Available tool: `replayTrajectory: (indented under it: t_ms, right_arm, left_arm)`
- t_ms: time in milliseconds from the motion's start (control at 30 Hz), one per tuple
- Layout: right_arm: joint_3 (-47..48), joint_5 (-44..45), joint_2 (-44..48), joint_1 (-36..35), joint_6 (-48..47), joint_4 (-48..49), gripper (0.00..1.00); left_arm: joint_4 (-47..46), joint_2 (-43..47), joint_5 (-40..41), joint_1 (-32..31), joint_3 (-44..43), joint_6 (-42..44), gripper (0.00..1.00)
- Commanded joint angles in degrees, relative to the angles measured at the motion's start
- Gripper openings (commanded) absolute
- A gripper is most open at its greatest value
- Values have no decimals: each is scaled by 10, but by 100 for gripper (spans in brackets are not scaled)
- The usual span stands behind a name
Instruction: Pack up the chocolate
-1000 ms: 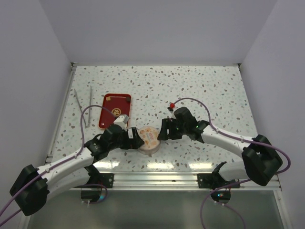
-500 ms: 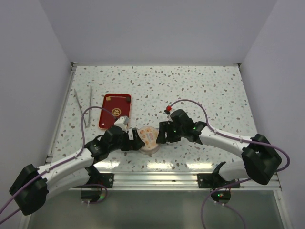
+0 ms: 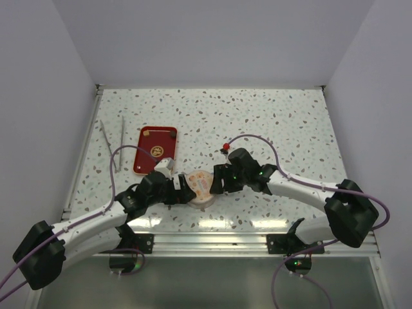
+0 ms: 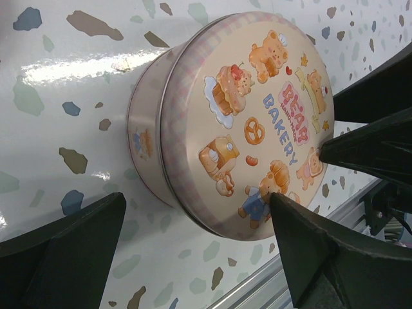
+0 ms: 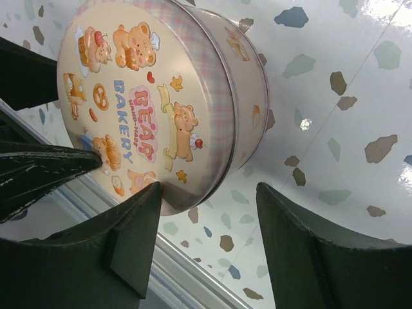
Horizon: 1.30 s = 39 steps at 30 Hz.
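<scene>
Speckled table [image 3: 290, 116], white walls [image 3: 193, 38] | lidded tin [image 4: 244, 129] | left fingers [image 4: 64, 251] released | right fingers [image 5: 309, 257] part open

We cannot see inside the round tin [image 4: 151, 135]: its lid [image 4: 257, 122] hides the contents. From above, both sets of jaws overlap its edges, and the emblem on the red tray [image 3: 145, 145] is too small to read.

The tin [image 3: 201, 187] is printed with brown bears on cream and pink checks; the white table [image 3: 290, 122] is speckled grey.
</scene>
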<state>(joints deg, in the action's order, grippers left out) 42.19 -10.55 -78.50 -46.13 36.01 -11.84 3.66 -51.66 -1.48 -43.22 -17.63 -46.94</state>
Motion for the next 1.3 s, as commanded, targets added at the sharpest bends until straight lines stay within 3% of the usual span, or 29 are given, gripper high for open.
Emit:
replayTrajectory:
  t_ms: [0,133,267,433,533,733,767,867,967,1267]
  right_arm:
    - [10,21,-10,-4,-6,-12,64]
    - [26,25,6,-4,-15,-29,64]
    - [64,46,27,-4,-33,-69,79]
    - [102,88,58,-1,-64,-122,83]
    - [118,124,72,10,-94,-146,86]
    - [78,106,100,129,-139,-105,87]
    - [73,107,105,158,-147,-100,87]
    - [73,107,110,214,-182,-77,87]
    - [76,84,113,276,-195,-65,87]
    - [127,28,142,424,-213,-44,87]
  left_arm:
    - [6,-5,9,-4,15,4,100]
    - [16,21,40,-4,-4,13,100]
    - [63,44,107,-4,-46,33,100]
    - [126,76,184,4,-102,61,100]
    - [128,78,195,41,-123,94,100]
    - [36,32,160,165,-132,167,100]
    - [20,22,148,210,-135,175,100]
    - [-54,-33,42,318,-162,204,100]
    - [-62,-57,17,380,-196,228,100]
    - [41,-47,60,403,-340,281,100]
